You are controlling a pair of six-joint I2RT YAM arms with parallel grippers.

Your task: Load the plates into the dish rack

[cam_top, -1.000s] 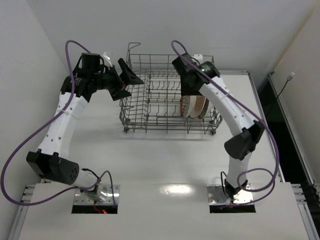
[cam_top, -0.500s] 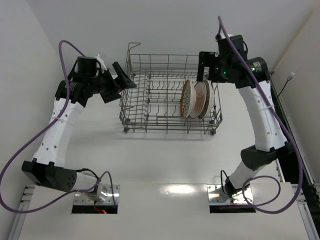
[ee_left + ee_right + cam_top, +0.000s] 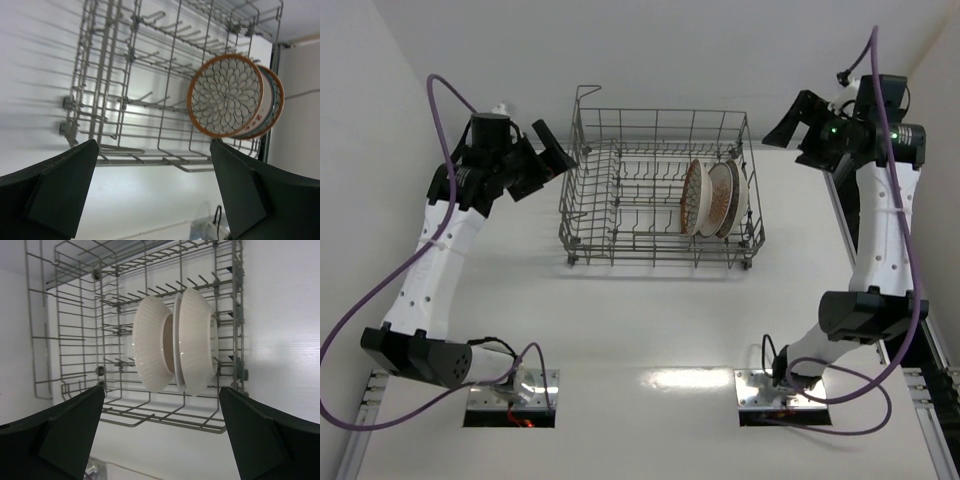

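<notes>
White-shelled left arm (image 3: 435,260) and right arm (image 3: 880,225), black joints (image 3: 420,358), looping purple cables (image 3: 360,312), dark wedge-fingered left gripper (image 3: 154,145), right gripper (image 3: 161,388)

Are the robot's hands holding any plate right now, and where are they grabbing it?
No, nothing is held. The left gripper and right gripper are both open and empty, and the plates stand in the dish rack.
</notes>
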